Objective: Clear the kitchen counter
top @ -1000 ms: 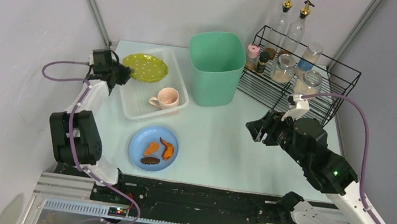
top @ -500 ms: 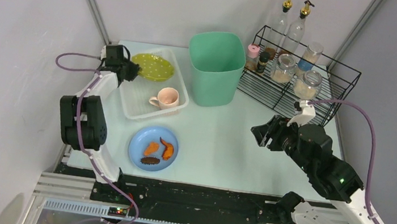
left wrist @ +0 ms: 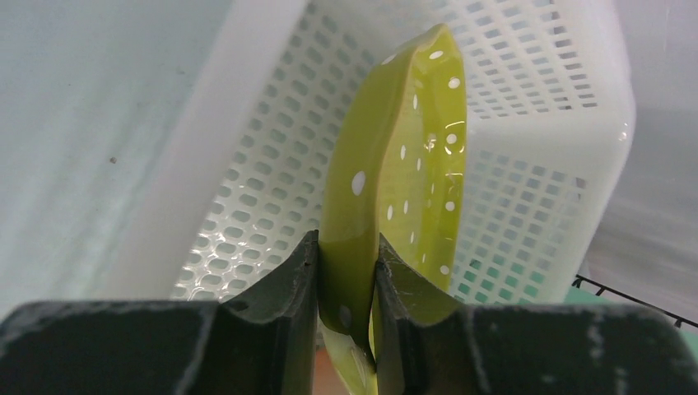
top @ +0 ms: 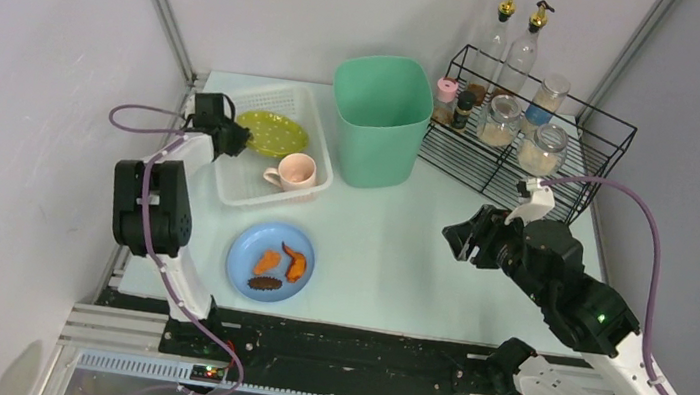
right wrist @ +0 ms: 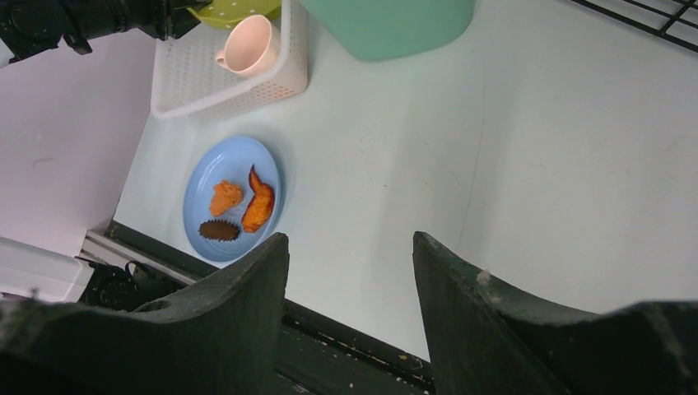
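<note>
Left jaws clenched on rim of green plate (left wrist: 395, 164), plate edge-up over basket (left wrist: 247, 173); whether it touches basket unclear. Right jaws released, empty, hovering over bare worktop (top: 399, 254). Worktop, a glossy pale slab, runs from arm bases to back wall, carrying basket with cup (top: 295, 172), blue plate (top: 270, 260) of scraps near front, bin (top: 377, 110), rack (top: 477, 153). Plates likely stiff, glazed, slippery, breakable: pinch rim; keep blue plate level, scraps loose.

Left gripper (top: 233, 135) carried green plate (top: 276, 134) nearer the cup (top: 295, 172).
</note>
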You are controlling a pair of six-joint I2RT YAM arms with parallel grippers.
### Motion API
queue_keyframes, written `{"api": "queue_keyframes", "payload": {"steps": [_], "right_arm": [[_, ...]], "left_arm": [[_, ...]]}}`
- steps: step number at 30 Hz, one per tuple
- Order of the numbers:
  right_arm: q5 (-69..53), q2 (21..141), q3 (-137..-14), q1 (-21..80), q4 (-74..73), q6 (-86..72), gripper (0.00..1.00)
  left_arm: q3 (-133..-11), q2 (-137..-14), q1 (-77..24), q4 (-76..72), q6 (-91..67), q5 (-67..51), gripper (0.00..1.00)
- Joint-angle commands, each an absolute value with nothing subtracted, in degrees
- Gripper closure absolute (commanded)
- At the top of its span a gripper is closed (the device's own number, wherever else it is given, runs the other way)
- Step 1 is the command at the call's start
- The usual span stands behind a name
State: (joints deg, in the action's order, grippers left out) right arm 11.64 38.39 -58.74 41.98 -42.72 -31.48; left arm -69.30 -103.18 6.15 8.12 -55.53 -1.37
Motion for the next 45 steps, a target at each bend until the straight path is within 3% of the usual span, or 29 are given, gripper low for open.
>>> {"api": "queue_keyframes", "payload": {"steps": [1, 3, 5, 6, 8, 14, 16, 17, 18, 27, 34, 45], "right_arm": [[12.0, 37.9, -58.5, 41.9, -42.9, -32.1, 0.39], [12.0, 37.9, -58.4, 41.8, -43.0, -32.1, 0.39], [12.0, 38.0, -58.5, 41.8, -43.1, -32.2, 0.39], [12.0, 38.0, -58.5, 41.9, -43.1, -32.1, 0.39], [12.0, 38.1, -58.4, 41.9, -43.1, -32.1, 0.38], [11.3, 38.8, -58.3, 41.9, -42.5, -32.1, 0.38], [11.0, 39.0, -58.1, 41.9, -42.2, -32.1, 0.38], [10.7, 39.1, -58.0, 42.0, -42.0, -32.3, 0.38], [10.4, 39.1, -57.9, 41.9, -41.8, -32.3, 0.37], [9.7, 39.2, -57.1, 42.2, -41.6, -32.8, 0.37], [9.0, 40.0, -56.3, 42.3, -40.3, -32.2, 0.36], [5.5, 45.0, -54.8, 44.2, -36.6, -32.2, 0.35]], "left_arm": [[-69.6, -103.4, 5.4, -1.3, -56.1, -4.4, 1.00], [-69.4, -104.0, 5.4, -1.5, -56.1, -4.8, 1.00], [-69.1, -104.3, 5.4, -1.5, -56.0, -5.1, 0.89], [-68.7, -104.3, 5.4, -1.5, -56.0, -5.2, 0.73], [-68.1, -104.2, 5.4, -1.5, -55.7, -5.7, 0.58], [-68.2, -103.7, 5.6, 4.2, -53.1, -8.5, 0.37], [-68.5, -103.7, 5.9, 6.6, -52.6, -10.6, 0.22], [-68.4, -103.6, 6.0, 7.6, -52.7, -11.3, 0.06], [-68.2, -103.3, 6.1, 8.3, -52.9, -12.3, 0.03], [-70.6, -101.1, 6.5, 22.6, -49.8, -15.0, 0.00], [-71.1, -96.9, 6.8, 36.4, -45.7, -8.7, 0.00], [-69.5, -83.0, 7.5, 42.1, -38.1, -6.9, 0.00]]}}
